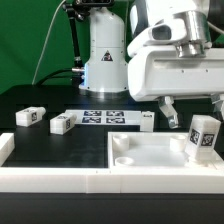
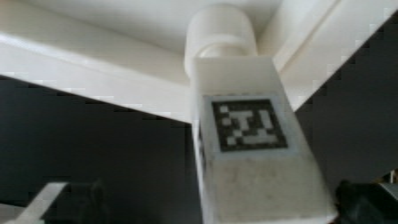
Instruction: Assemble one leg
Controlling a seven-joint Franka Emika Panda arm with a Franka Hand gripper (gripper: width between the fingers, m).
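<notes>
A white leg (image 1: pixel 203 135) with a black-and-white tag stands upright on the large white tabletop panel (image 1: pixel 140 158), near its corner on the exterior view's right. My gripper (image 1: pixel 195 118) hangs over it, open, with one dark finger (image 1: pixel 170 112) a little apart from the leg. In the wrist view the leg (image 2: pixel 246 125) lies between my fingers, its round end against the white panel (image 2: pixel 107 60). One finger (image 2: pixel 57 200) stands clear of the leg and the other (image 2: pixel 368 198) is close to it. The gripper's midpoint (image 2: pixel 214 205) falls on the leg.
Three more legs lie on the black table: two on the exterior view's left (image 1: pixel 30 116) (image 1: pixel 62 123), and one behind the panel (image 1: pixel 147 120). The marker board (image 1: pixel 105 117) lies between them. A white rail (image 1: pixel 50 183) runs along the front. The robot base (image 1: pixel 105 60) stands behind.
</notes>
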